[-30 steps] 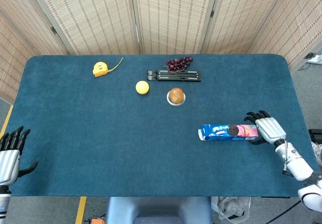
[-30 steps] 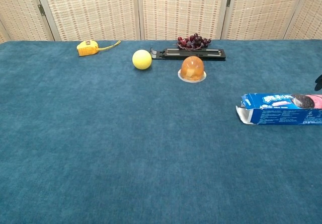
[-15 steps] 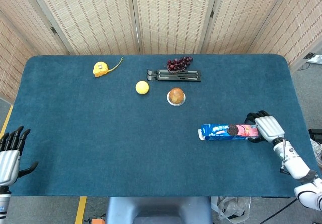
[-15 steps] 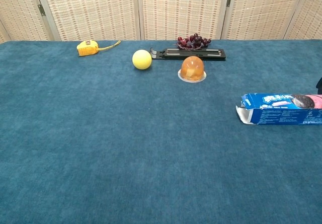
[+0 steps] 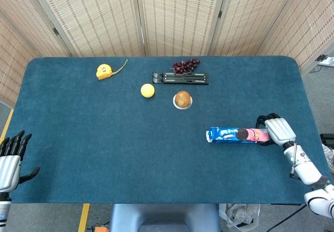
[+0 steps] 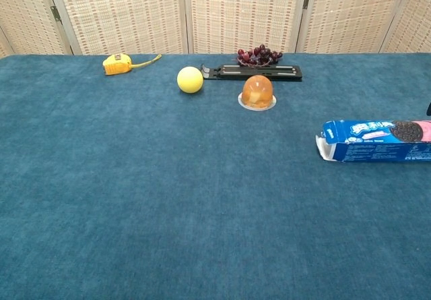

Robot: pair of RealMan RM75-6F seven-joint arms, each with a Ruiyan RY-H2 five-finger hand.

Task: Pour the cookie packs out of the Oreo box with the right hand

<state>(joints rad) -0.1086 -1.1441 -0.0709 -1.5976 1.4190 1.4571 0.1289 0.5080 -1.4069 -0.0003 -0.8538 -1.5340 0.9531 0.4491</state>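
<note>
here the right hand (image 5: 275, 130) is wrapping its fingers around the closed end of the oreo box (image 5: 237, 135), lying near the tabletop's (image 5: 104, 138) right edge; being light, crushable cardboard, it is probably wanting gentle gripping there.

My head view looks steeply down over the whole table (image 5: 104, 154); my chest view sits low, facing across its middle.

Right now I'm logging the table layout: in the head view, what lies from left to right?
Left hand → tape measure → yellow ball → jelly cup → Oreo box → right hand, holding the box's right end.
</note>
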